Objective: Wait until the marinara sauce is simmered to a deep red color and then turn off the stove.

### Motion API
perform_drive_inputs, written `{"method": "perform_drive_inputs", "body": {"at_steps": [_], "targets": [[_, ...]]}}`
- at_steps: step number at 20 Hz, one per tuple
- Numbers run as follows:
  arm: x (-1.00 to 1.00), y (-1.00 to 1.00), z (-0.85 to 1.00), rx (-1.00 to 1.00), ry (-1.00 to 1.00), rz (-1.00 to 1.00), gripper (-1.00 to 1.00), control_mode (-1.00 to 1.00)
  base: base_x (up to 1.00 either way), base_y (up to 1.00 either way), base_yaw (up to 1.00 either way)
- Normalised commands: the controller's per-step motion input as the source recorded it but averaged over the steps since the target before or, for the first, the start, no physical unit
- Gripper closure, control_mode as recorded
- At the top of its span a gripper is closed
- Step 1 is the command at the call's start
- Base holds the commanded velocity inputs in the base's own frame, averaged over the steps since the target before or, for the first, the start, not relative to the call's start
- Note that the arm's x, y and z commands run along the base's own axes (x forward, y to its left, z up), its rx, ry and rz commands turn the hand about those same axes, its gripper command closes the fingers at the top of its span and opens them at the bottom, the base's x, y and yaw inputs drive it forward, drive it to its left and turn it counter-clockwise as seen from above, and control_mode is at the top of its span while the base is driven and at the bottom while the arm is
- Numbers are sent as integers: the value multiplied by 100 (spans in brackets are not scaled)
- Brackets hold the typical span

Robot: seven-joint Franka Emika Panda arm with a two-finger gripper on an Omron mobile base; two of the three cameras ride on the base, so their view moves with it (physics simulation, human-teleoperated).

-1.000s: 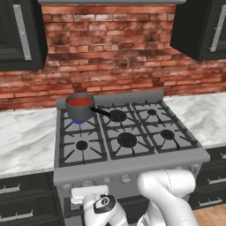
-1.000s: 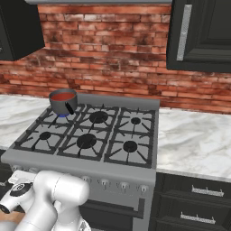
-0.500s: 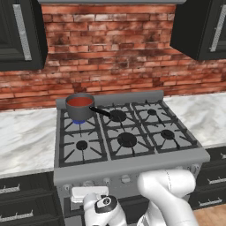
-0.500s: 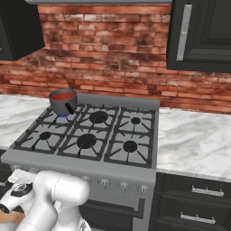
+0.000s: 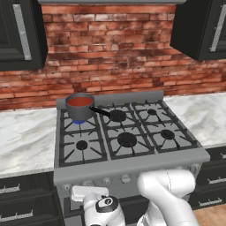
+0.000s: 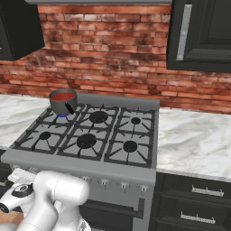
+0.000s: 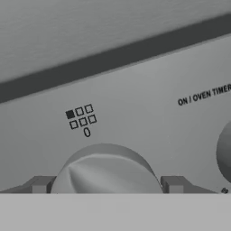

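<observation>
The stove (image 5: 128, 141) carries the saucepan (image 5: 80, 107) on its rear-left burner, at 11 o'clock from the cooktop's middle, with a blue flame visible beneath it. The sauce (image 5: 79, 101) inside reads red, and over the last second its colour shows no clear change. What has changed is the arm: its head has crept slightly toward the control panel, low at the stove front. In the hand view the gripper (image 7: 104, 185) has its tips set apart at 9 and 3 o'clock of a knob (image 7: 106, 169), open around it; contact cannot be told. The diagram above the knob (image 7: 81, 116) marks the rear-left burner. Judged from this, waiting is over and the shut-off turn is next.
</observation>
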Motion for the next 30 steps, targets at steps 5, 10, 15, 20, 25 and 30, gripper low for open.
{"method": "perform_drive_inputs", "body": {"at_steps": [5,10,15,20,25,30], "targets": [[-14,-12,0,20,0,-5,100,-100,0,0,0],[-13,-13,0,21,0,-5,100,-100,0,0,0],[-15,-17,0,23,0,-6,100,-100,0,0,0],[-17,-18,0,24,0,-7,100,-100,0,0,0],[-15,-16,0,25,0,-9,100,-100,0,0,0],[-19,-19,0,26,0,-9,100,-100,0,0,0]]}}
